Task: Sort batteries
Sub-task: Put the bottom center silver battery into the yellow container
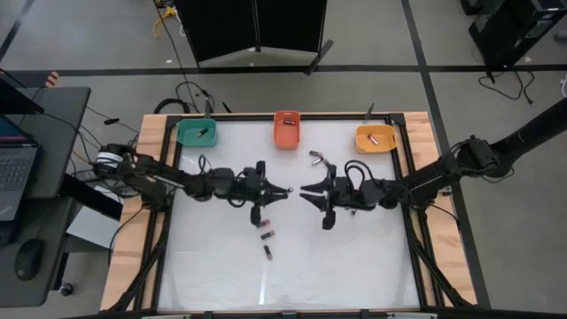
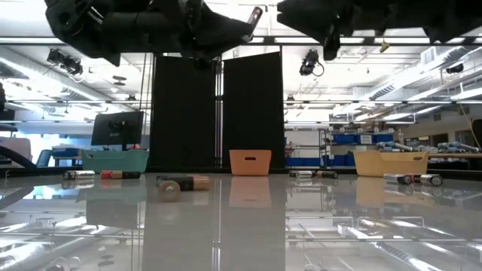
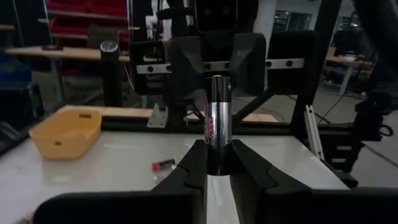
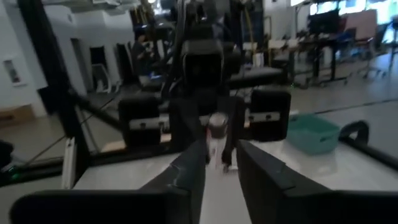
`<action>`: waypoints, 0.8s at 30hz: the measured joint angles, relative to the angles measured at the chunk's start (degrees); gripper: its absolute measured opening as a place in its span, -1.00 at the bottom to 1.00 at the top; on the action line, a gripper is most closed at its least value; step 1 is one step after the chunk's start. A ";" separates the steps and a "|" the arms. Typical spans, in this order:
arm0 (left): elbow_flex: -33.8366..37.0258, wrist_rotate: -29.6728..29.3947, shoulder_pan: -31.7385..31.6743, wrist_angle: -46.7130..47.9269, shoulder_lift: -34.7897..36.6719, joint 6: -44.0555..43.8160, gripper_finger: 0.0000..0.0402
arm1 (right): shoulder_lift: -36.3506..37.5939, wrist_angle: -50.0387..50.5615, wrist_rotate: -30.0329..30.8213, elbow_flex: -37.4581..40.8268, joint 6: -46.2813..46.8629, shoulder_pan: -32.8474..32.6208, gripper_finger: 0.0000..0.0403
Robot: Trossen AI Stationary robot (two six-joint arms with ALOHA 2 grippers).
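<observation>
My left gripper (image 1: pixel 285 190) hovers above the table's middle, pointing right, and is shut on a silvery battery with red lettering (image 3: pixel 219 115). My right gripper (image 1: pixel 304 190) faces it from the right, a short way off, and is open by a narrow gap. In the right wrist view the battery's free end (image 4: pixel 217 124) shows just beyond my right fingertips. Three loose batteries (image 1: pixel 267 234) lie on the white tabletop below the grippers. Another battery (image 1: pixel 314 158) lies near the orange bin (image 1: pixel 286 129). My left gripper pinches the battery between its two fingers at its lower end (image 3: pixel 218 163). The fingers come level from the table's left and hold the battery upright. It sticks up above the fingertips, lifted clear of the table.
Three small bins stand along the far edge: teal (image 1: pixel 196 133), orange, and yellow (image 1: pixel 375 138), each with a battery or so inside. In the low view batteries (image 2: pixel 184 183) lie scattered across the glossy top. The nearest strip of the table (image 1: pixel 283 283) is bare.
</observation>
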State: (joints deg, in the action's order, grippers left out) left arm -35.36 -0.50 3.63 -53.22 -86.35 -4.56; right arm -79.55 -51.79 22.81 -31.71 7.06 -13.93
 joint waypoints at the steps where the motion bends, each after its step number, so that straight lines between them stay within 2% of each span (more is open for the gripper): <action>1: -0.30 0.19 -0.36 0.02 0.00 0.65 -0.77 | 0.00 0.02 0.06 -0.60 -0.53 0.32 -0.43; 10: -1.77 1.54 -3.19 0.37 0.00 2.89 -0.77 | 0.00 0.98 -0.01 -2.05 -0.80 4.15 -0.17; 18: -4.51 2.42 -4.16 2.93 -0.02 2.98 -0.77 | 0.00 0.87 -7.03 -2.07 0.45 7.05 -0.17; 24: -7.55 2.60 -4.30 4.91 -2.52 2.95 -0.77 | 0.00 -0.02 -9.74 -2.09 -1.08 7.01 -0.19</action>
State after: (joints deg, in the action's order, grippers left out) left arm -42.90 2.09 -0.67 -48.31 -88.86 -1.61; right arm -79.55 -51.81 13.07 -33.80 5.98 -6.92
